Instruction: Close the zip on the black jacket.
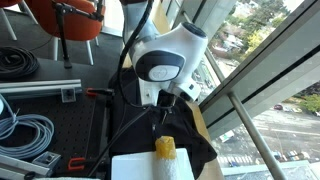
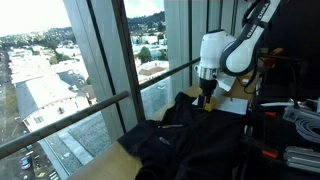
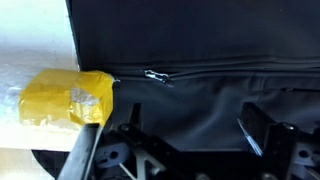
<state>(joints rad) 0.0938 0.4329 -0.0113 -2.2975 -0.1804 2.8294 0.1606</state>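
Above the black jacket (image 3: 200,40) the arm (image 2: 215,50) points straight down, pincer (image 3: 190,120) spread apart.

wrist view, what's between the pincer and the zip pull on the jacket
Only bare black jacket fabric, seen in the wrist view, between the open pincer and the silver zip pull. The yellow object lies off to one side.
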